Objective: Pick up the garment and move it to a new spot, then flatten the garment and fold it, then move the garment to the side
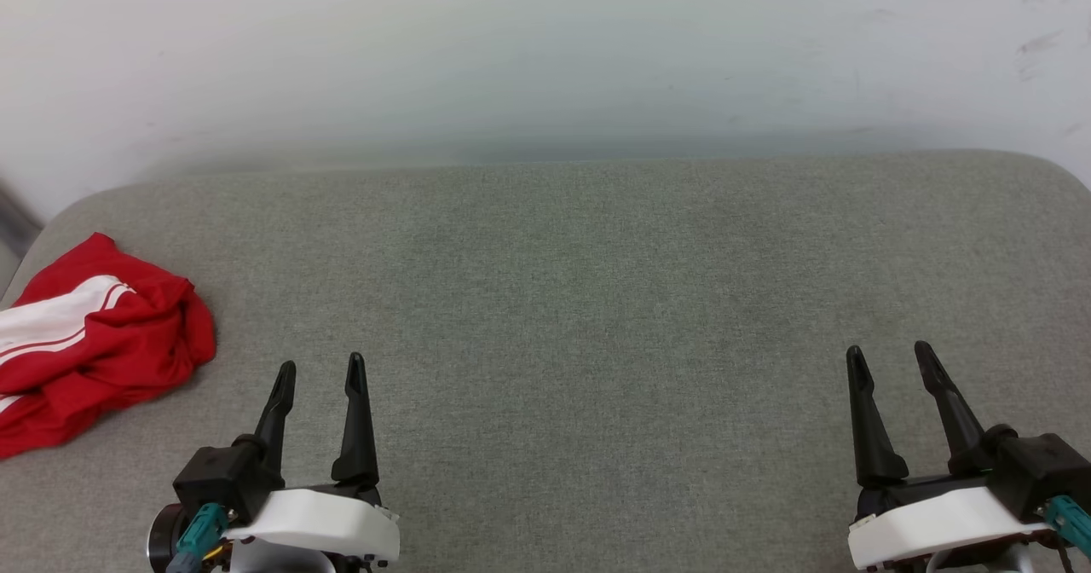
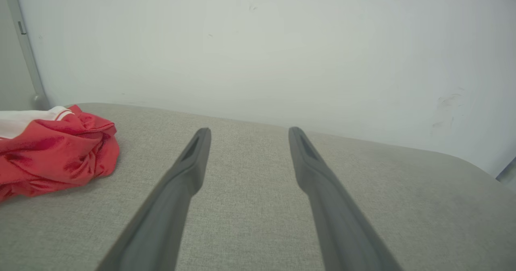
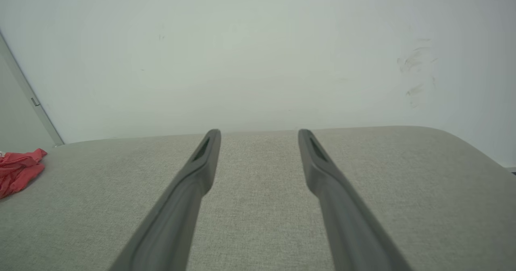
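The garment [image 1: 94, 343] lies in a crumpled red and white heap at the left edge of the head view, on the gray cushion [image 1: 554, 300]. The left end effector [image 1: 322, 362], low in the frame just right of the heap, is spread wide and holds nothing. The right end effector [image 1: 889, 350], at the lower right, is spread and empty too, well apart from the garment. The heap sits near the cushion's left edge, so a clumsy push could slide it off. A pinch on one loose fold might lift only part and twist the rest.
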Robot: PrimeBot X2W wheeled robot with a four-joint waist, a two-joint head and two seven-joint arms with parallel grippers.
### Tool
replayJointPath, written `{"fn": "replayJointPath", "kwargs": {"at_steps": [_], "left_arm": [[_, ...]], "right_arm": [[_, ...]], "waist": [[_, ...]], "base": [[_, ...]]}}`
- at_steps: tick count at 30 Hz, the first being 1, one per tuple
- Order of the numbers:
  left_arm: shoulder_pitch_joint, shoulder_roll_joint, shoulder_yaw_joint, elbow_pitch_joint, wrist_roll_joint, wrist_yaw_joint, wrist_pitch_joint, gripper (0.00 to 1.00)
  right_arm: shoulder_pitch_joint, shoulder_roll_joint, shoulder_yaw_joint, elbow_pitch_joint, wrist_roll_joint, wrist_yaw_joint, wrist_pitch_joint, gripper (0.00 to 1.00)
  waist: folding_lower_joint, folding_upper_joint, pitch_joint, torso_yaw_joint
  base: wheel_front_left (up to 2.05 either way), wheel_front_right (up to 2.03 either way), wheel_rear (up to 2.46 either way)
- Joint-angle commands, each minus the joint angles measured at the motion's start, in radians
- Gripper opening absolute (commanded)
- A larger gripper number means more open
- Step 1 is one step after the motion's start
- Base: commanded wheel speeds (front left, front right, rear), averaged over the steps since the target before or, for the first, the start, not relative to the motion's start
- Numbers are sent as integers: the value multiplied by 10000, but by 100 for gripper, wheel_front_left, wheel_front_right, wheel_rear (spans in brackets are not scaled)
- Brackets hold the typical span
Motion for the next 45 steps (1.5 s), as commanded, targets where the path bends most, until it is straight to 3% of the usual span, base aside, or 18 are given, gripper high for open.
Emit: {"fn": "replayJointPath", "kwargs": {"at_steps": [1,15,28,45], "left_arm": [[29,0,25,-107,226,-24,-108,100],[143,-43,141,-196,844,-311,-363,100],[240,-45,103,-90,1154,-225,-595,100],[177,-45,158,189,749,-258,-582,100]], "right_arm": [[60,6,4,-107,-168,0,-99,100],[163,9,-14,-153,-571,0,-353,100],[253,11,-19,-110,-624,0,-588,100],[339,11,-189,183,-137,-1,-581,100]], "waist": [[0,0,1,8],[0,0,7,53],[0,0,10,41],[0,0,-3,146]], "base": [[0,0,0],[0,0,0],[0,0,0],[0,0,0]]}}
